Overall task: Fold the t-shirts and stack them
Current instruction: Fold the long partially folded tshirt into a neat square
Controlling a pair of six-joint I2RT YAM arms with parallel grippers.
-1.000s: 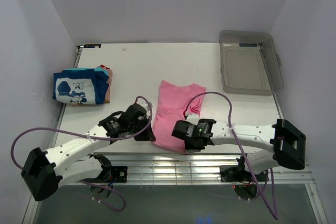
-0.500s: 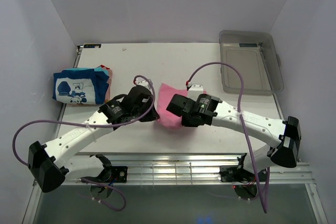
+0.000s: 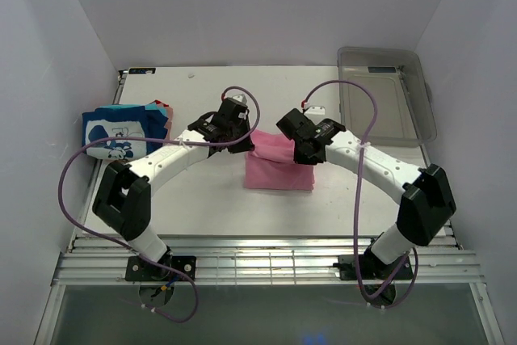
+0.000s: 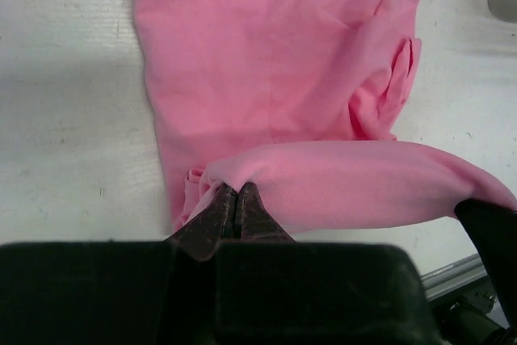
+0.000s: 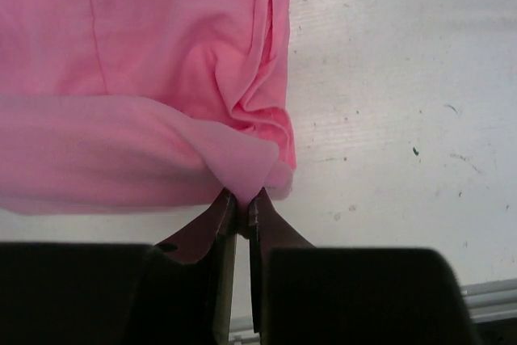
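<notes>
The pink t-shirt (image 3: 279, 169) lies at the table's middle, folded over on itself. My left gripper (image 3: 246, 142) is shut on its far left corner, seen pinched in the left wrist view (image 4: 236, 190). My right gripper (image 3: 305, 153) is shut on its far right corner, seen pinched in the right wrist view (image 5: 242, 198). Both hold the folded-over edge (image 4: 355, 183) above the lower layer (image 5: 161, 30). The stack of folded t-shirts (image 3: 123, 132), topmost blue with a white cartoon print, sits at the table's left edge.
A clear plastic bin (image 3: 384, 98) stands at the back right of the white table (image 3: 202, 199). A metal rail (image 3: 258, 262) runs along the near edge. White walls close in the left, back and right sides.
Both grippers carried the shirt's near edge away from the near side toward the back, folding the shirt in half. The arms are now stretched further out.
</notes>
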